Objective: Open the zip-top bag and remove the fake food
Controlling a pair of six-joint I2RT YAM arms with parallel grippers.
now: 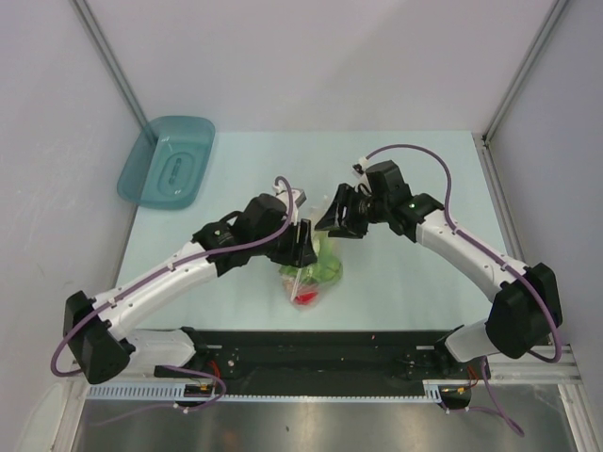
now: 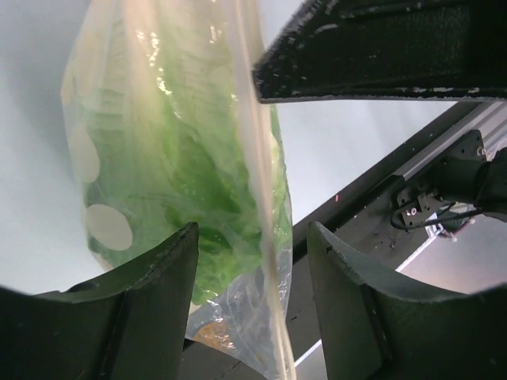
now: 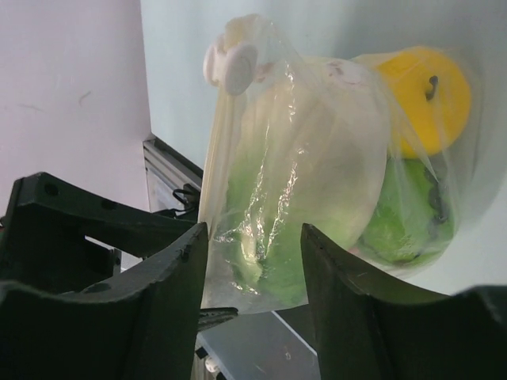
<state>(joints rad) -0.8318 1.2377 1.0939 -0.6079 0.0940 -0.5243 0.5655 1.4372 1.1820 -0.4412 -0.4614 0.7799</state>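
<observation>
The zip-top bag lies in the middle of the table with both grippers meeting at its far end. It is clear with white dots and holds a green lettuce leaf, a yellow-orange fruit and a small red piece. My left gripper is open, and the bag's zip strip runs through the gap between its fingers. My right gripper is open too, with the bag's crinkled plastic just past its fingers. In the top view the left gripper and the right gripper almost touch.
A teal plastic tray stands at the table's back left corner. The black base rail runs along the near edge just in front of the bag. White walls close in on the left and right.
</observation>
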